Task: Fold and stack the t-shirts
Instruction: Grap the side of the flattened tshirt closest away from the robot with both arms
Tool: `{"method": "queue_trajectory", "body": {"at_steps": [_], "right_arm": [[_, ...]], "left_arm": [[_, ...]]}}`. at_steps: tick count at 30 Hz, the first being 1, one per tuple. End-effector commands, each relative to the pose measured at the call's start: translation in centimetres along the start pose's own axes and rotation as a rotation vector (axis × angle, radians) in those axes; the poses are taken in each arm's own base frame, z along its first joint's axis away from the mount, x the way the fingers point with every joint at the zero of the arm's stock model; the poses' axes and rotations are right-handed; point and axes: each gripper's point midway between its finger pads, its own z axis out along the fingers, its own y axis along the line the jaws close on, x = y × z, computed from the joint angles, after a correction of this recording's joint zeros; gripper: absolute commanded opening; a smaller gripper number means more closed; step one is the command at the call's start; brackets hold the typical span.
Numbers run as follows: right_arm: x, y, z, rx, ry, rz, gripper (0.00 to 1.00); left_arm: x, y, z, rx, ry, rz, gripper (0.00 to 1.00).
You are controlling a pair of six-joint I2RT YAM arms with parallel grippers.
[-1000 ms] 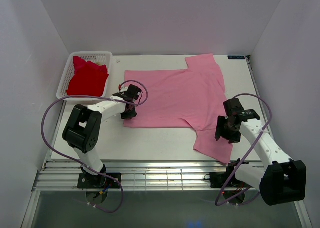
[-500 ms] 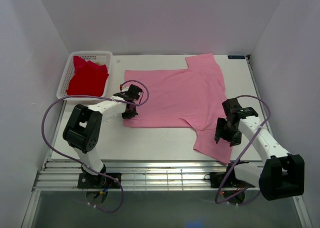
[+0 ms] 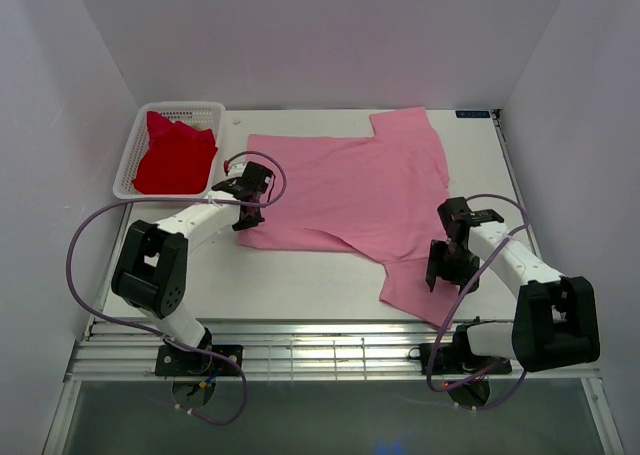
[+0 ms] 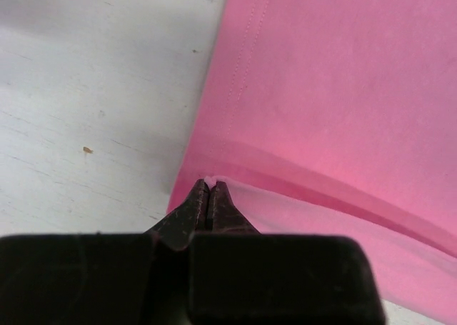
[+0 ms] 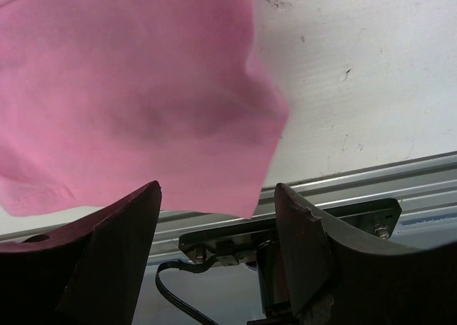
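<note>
Our left gripper (image 4: 209,188), pinched shut on the hem corner of the pink t-shirt (image 3: 350,190), has dragged it slightly leftward. Our right gripper (image 5: 218,196), jaws wide and holding nothing, has edged inward over the near sleeve. The red t-shirt (image 3: 175,157) lies in the basket (image 3: 185,106), clear of the fold.

Overhead view and 2 close wrist views share the pink t-shirt (image 3: 350,190).
</note>
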Motion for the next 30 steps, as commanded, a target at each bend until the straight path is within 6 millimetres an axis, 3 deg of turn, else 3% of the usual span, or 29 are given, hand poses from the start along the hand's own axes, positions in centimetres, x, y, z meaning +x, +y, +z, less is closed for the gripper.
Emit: {"method": "queue_trajectory", "body": {"at_steps": [1, 12, 16, 27, 30], "right_arm": [[0.2, -0.2, 0.4, 0.014, 0.014, 0.009, 0.71], [1.2, 0.2, 1.6, 0.000, 0.076, 0.018, 0.69], [3.0, 1.2, 2.8, -0.063, 0.129, 0.034, 0.65], [2.7, 0.9, 3.5, -0.003, 0.123, 0.006, 0.58], [2.4, 1.1, 3.9, -0.009, 0.123, 0.006, 0.43]], "left_arm": [[-0.9, 1.0, -0.9, -0.011, -0.037, -0.029, 0.00], [-0.6, 0.4, -0.7, 0.021, -0.030, -0.035, 0.00], [-1.1, 0.3, -1.1, 0.028, -0.046, -0.040, 0.00], [-3.1, -0.1, -1.9, 0.050, -0.083, -0.044, 0.00], [-3.4, 0.0, -2.1, 0.050, -0.091, -0.046, 0.00]]}}
